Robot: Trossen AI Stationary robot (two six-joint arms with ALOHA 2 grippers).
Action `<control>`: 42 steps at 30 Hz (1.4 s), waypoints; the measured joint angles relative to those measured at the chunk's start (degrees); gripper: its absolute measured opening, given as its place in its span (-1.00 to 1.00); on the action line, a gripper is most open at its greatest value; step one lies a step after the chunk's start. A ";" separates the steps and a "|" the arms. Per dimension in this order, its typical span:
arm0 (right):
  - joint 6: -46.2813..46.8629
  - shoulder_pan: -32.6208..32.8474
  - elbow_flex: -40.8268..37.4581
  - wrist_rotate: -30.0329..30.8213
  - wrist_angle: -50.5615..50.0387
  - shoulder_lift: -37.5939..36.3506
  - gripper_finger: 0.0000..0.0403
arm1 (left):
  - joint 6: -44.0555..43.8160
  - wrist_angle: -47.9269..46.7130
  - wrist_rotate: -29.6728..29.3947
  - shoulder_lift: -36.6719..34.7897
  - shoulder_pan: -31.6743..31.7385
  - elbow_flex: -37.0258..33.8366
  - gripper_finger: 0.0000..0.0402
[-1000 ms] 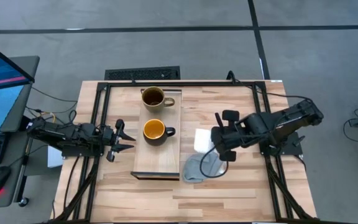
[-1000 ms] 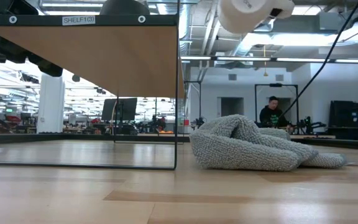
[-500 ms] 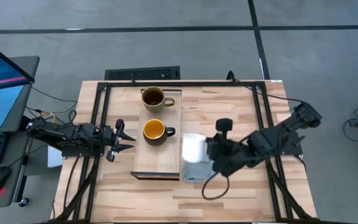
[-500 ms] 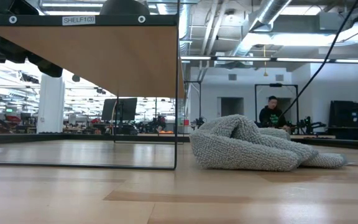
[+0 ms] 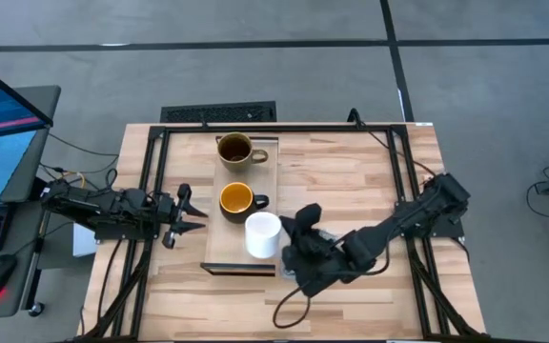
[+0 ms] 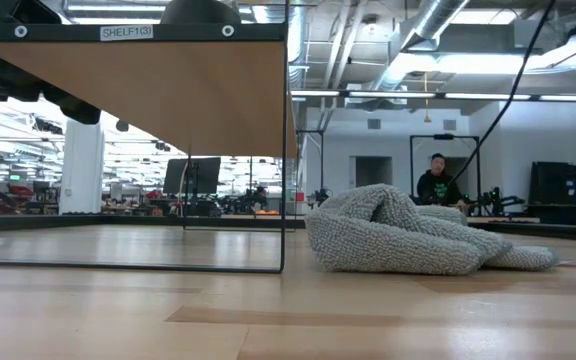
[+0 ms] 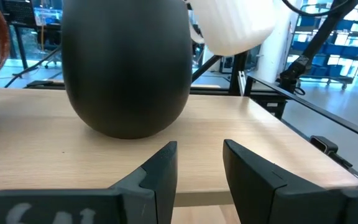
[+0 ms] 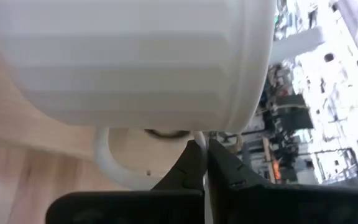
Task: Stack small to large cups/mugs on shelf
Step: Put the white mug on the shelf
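Observation:
The small white mug [image 5: 262, 234] hangs above the near part of the pale wood shelf [image 5: 219, 259]. My right gripper [image 5: 288, 240] is shut on it, reaching in from the table's right. The black mug with the yellow inside [image 5: 236, 200] stands on the shelf's middle, and the brown-olive mug [image 5: 234, 150] on its far end. In the left wrist view the black mug [image 7: 126, 62] is close ahead and the white mug [image 7: 232, 25] floats above the board. My left gripper [image 5: 189, 211] waits open beside the shelf's left edge. My right gripper [image 8: 205, 163] pinches the white mug's handle loop [image 8: 120, 176] between its two shut fingers. The fingers come from the table's right, slanting a little downward. The mug is lifted clear of the shelf, its mouth facing up in the high view.
The grey cloth [image 6: 408, 240] lies bunched on the tabletop right of the shelf, partly under my right arm [image 5: 389, 229]. A black metal frame [image 5: 274, 127] runs around the table. A person [image 6: 436, 182] sits far off in the room behind.
My right gripper has carried the white mug from above the cloth toward the table's left and near edge. The mug now hangs over the shelf's near part. The wrist has rolled and tipped on the way, and the mug has left the low view.

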 joint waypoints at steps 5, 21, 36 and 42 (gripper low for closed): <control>-1.43 -0.35 -0.01 0.38 5.35 0.79 -0.94 | -0.19 -0.15 0.65 0.00 0.00 0.00 -0.41; 1.75 4.15 -0.37 5.09 9.67 0.72 -0.94 | -1.49 -0.15 0.70 0.00 0.00 0.00 -0.41; 2.90 2.43 -1.13 9.34 9.73 7.88 -0.93 | -2.06 -0.23 1.07 0.35 0.00 -0.01 -0.41; 3.15 2.96 -0.47 10.01 9.73 8.18 -0.95 | -3.48 -0.21 1.09 0.76 0.00 -0.02 -0.41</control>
